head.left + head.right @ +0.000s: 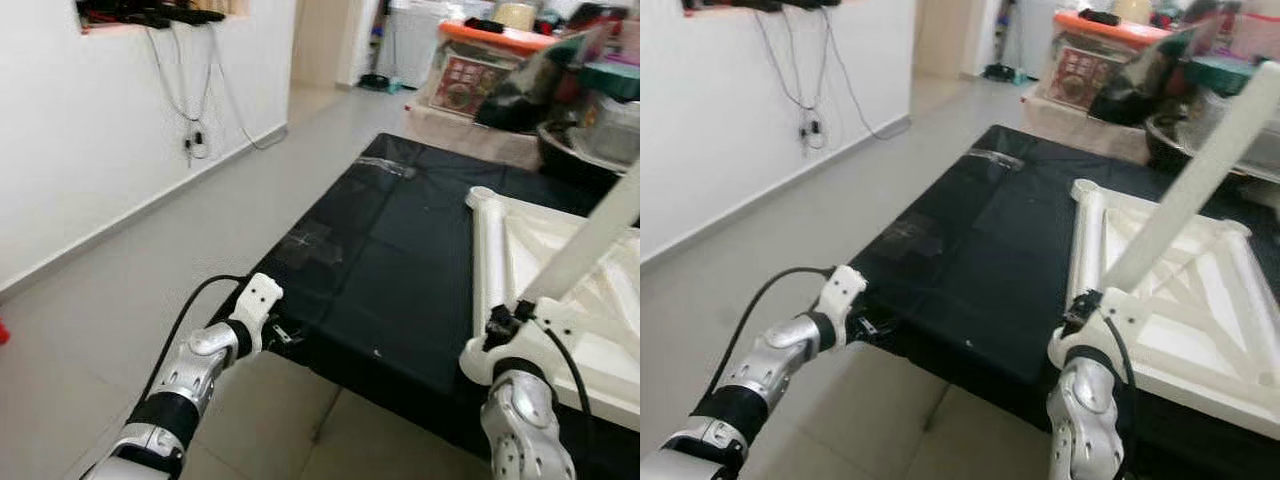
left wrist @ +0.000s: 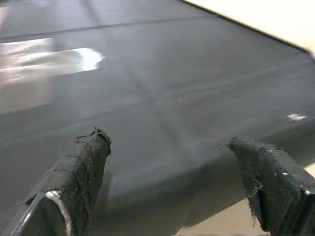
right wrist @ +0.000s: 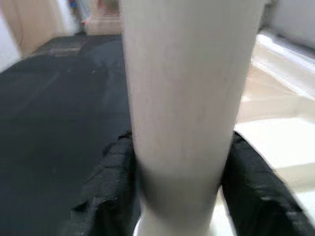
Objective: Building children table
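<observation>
Gripping: right gripper (image 3: 179, 189) clamps white table leg (image 1: 1200, 180), tilted over upturned tabletop (image 1: 1200, 300).
Left gripper (image 2: 170, 172): fingers spread, at black mat (image 1: 390, 260) near corner.

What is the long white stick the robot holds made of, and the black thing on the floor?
The table leg looks like painted wood or plastic: smooth, matte, cream. The black mat seems plastic or vinyl sheet: slightly shiny, creased, reflecting light.
</observation>
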### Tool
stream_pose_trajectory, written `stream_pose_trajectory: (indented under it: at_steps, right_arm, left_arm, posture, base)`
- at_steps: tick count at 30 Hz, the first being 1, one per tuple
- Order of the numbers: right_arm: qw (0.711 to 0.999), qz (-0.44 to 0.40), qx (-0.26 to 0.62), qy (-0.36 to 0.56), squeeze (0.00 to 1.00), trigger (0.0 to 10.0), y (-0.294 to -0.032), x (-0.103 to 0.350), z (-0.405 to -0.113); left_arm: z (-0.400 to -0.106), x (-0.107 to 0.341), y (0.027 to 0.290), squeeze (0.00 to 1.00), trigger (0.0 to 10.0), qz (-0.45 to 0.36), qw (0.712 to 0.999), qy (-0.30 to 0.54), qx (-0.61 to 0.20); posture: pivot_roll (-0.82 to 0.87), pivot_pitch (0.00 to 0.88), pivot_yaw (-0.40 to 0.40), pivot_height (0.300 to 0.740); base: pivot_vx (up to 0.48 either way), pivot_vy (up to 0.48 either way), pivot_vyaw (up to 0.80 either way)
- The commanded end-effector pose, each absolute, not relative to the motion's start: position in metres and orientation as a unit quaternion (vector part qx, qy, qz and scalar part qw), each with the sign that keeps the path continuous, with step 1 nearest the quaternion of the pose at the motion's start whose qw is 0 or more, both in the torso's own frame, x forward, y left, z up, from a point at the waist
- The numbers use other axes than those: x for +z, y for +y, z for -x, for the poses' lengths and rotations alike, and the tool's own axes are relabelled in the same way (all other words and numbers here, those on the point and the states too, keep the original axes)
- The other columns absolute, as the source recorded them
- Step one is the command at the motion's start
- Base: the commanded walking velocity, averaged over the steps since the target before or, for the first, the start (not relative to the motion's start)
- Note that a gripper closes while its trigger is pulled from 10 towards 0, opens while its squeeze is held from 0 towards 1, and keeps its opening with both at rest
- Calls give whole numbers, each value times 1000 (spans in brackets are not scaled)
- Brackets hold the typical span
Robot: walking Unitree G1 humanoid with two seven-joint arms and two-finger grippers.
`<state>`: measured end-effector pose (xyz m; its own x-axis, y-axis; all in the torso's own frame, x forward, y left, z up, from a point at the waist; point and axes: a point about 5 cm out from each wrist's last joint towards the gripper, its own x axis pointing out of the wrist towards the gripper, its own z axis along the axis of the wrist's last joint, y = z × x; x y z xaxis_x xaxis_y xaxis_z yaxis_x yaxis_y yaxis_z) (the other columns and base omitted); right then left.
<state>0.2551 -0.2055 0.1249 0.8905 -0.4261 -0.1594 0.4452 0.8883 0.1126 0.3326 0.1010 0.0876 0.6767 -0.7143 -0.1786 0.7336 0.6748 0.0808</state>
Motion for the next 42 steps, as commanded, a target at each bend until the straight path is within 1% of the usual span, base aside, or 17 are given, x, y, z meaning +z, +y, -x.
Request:
stream_pose_trajectory:
  at_steps: [1,2,3,4,7,19,20,21,24,29,30,31,33,37,39,41,42]
  right_arm:
    - [980,-63,-177,64,620,10000,-194,124,-257]
    - [990,-71,-115,36,1000,10000,-187,134,-264]
    - [990,-71,-115,36,1000,10000,-187,134,-264]
    - [994,-80,-74,15,0,10000,-184,142,-270]
    - [997,-56,40,-34,0,10000,-193,167,-289]
    - [983,21,181,-26,0,10000,-212,174,-301]
    - [972,21,234,-16,0,3373,-209,168,-299]
    - [960,24,279,0,0,0,-205,160,-296]
    - [950,22,312,13,0,0,-201,153,-294]
    - [978,27,208,4,0,0,-207,151,-309]
    - [999,10,-26,39,0,0,-235,139,-320]
    - [999,10,-26,39,0,0,-235,139,-320]
    - [959,-55,-266,80,0,0,-258,117,-293]
    - [927,-79,-358,84,0,0,-257,111,-264]
    - [933,-77,-345,62,0,0,-243,121,-257]
    - [965,-62,-255,-11,0,10000,-209,155,-257]
    - [975,-58,-211,-47,0,10000,-198,170,-260]
  left_arm:
    - [-330,85,96,0,10000,-77,908,68,-405]
    - [-331,86,94,0,10000,-77,908,66,-406]
    - [-331,86,94,0,10000,-77,908,66,-406]
    - [-331,87,93,0,10000,-75,909,64,-406]
    - [-333,88,95,0,10000,-76,910,64,-403]
    - [-333,87,95,0,10000,-76,912,62,-398]
    - [-332,87,94,0,10000,-74,912,61,-400]
    - [-332,87,93,0,10000,-74,911,61,-401]
    - [-332,87,93,0,10000,-74,911,61,-401]
    - [-335,89,97,0,10000,-78,913,60,-397]
    - [-335,89,98,0,10000,-78,913,59,-395]
    - [-335,89,98,0,10000,-78,913,59,-395]
    - [-333,88,96,0,10000,-77,913,60,-397]
    - [-332,87,95,0,10000,-75,912,60,-398]
    - [-331,86,96,0,10000,-76,912,60,-398]
    - [-331,86,99,0,10000,-76,913,62,-397]
    - [-331,85,100,0,10000,-78,912,64,-398]
  posture:
    - [107,0,-105,740]
    - [116,0,-111,740]
    - [116,0,-111,740]
    - [119,0,-112,740]
    - [125,0,-119,740]
    - [137,0,-135,740]
    - [140,0,-134,740]
    - [150,0,-136,740]
    - [150,0,-136,740]
    - [151,0,-137,740]
    - [147,0,-136,740]
    - [147,0,-136,740]
    - [147,0,-139,740]
    - [149,0,-136,740]
    - [154,0,-136,740]
    - [148,0,-125,740]
    - [133,0,-112,740]
  base:
    - [0,0,0]
    - [0,0,0]
    - [0,0,0]
    - [0,0,0]
    - [0,0,0]
    - [0,0,0]
    - [0,0,0]
    - [0,0,0]
    - [0,0,0]
    - [0,0,0]
    - [0,0,0]
    - [0,0,0]
    - [0,0,0]
    - [0,0,0]
    - [0,0,0]
    - [0,0,0]
    - [0,0,0]
